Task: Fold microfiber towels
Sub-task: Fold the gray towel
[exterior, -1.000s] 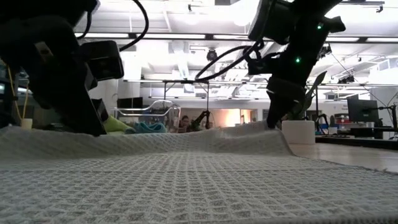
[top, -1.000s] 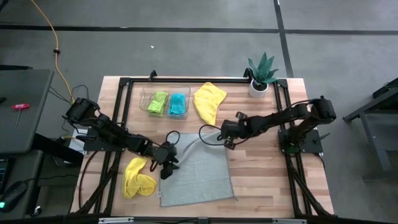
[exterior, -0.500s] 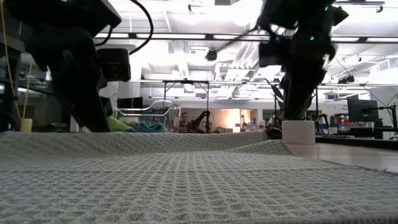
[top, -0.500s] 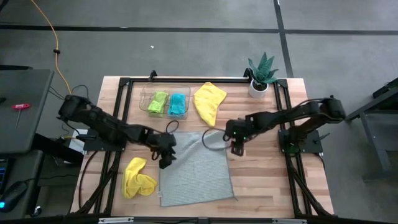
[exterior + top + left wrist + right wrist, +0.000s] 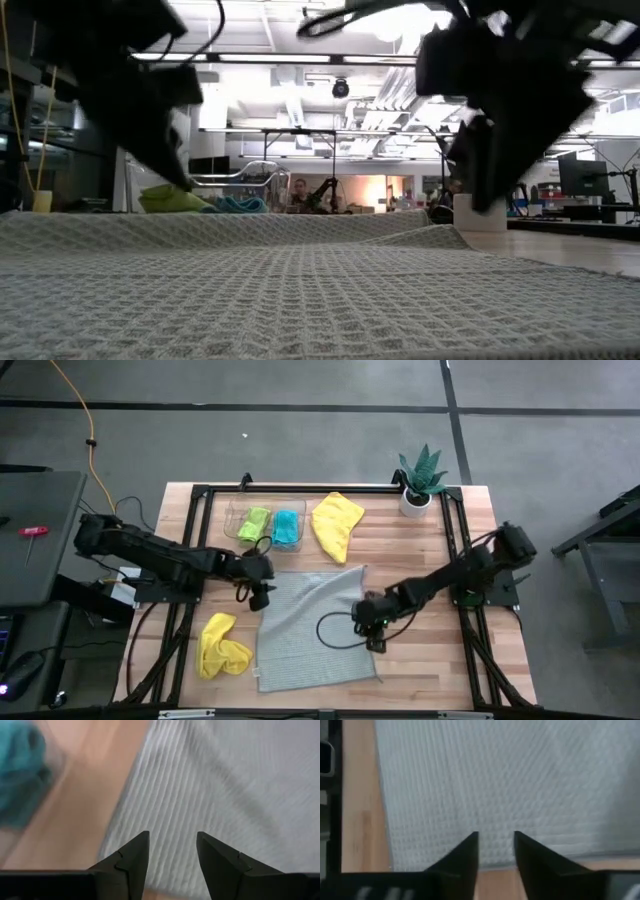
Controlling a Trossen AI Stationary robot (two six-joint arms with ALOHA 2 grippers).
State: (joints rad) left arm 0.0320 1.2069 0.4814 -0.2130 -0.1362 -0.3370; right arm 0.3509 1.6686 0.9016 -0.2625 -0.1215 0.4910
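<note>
A light grey towel (image 5: 315,630) lies spread flat on the middle of the table, filling the foreground of the low view (image 5: 300,290). My left gripper (image 5: 260,600) stands open over the towel's left edge near its far left corner (image 5: 172,842), with nothing between its fingers. My right gripper (image 5: 372,640) is open above the towel's right edge (image 5: 496,840), also with nothing between its fingers. A crumpled yellow towel (image 5: 222,647) lies left of the grey one. A second yellow towel (image 5: 337,524) lies beyond it. A lime green towel (image 5: 255,523) and a teal towel (image 5: 287,528) sit in the tray.
The clear plastic tray (image 5: 236,510) stands at the far left of the table. A potted plant (image 5: 421,482) stands at the far right corner. Black frame rails (image 5: 452,540) run along both sides. Bare wood (image 5: 410,560) shows right of the grey towel.
My right gripper has let go of the grey towel's far right corner, which has dropped flat, and has swung toward the table's near edge along the towel's right side. My left gripper has moved from the towel's left edge toward the far edge, rising a little.
</note>
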